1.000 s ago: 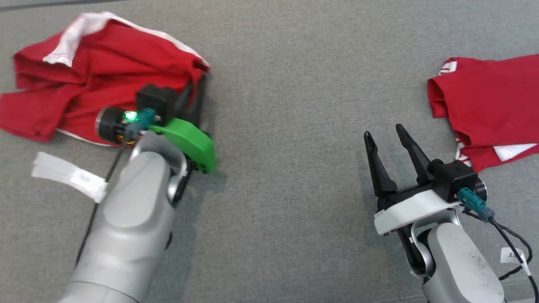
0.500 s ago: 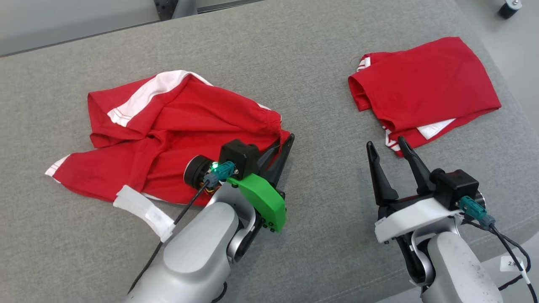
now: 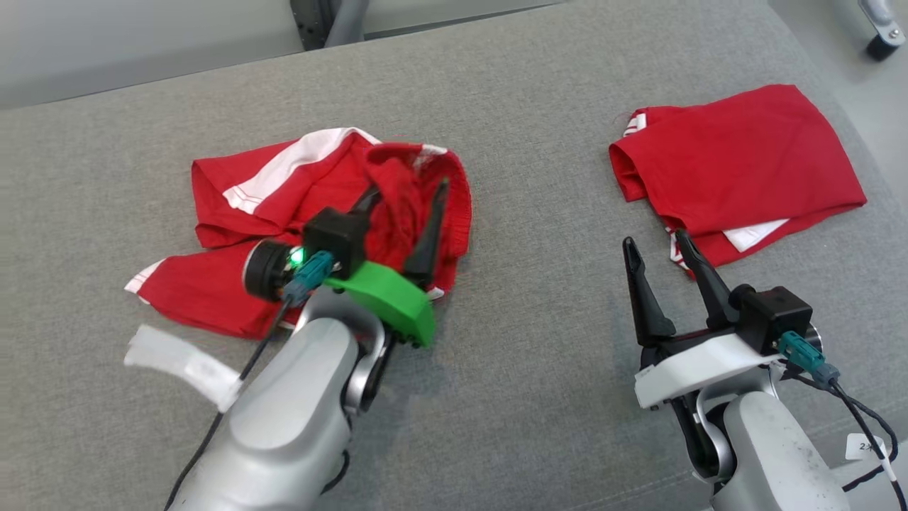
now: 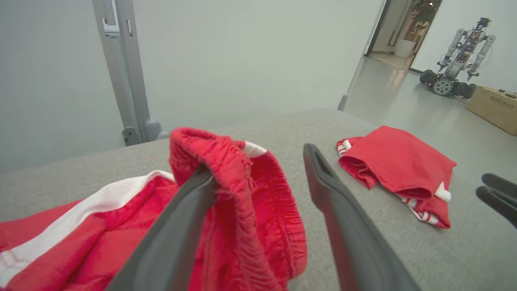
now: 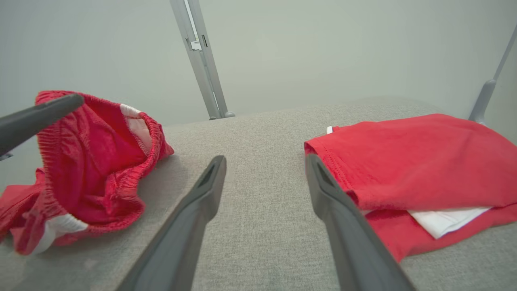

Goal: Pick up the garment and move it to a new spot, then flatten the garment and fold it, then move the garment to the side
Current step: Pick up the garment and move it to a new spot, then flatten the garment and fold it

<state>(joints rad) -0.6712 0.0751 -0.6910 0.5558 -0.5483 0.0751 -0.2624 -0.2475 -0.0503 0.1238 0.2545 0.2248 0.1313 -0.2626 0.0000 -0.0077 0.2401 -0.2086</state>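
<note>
Now our left pincer has popped open, red garment hanging on one finger, our right pincer open and empty, over the grey counter by a pale wall.

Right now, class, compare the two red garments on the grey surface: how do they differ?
The left garment is crumpled and spread out; the right garment is folded into a compact stack. The left garment's elastic edge is raised, hooked over one finger of the open left gripper; the right garment lies flat. Both are red with white trim.
</note>
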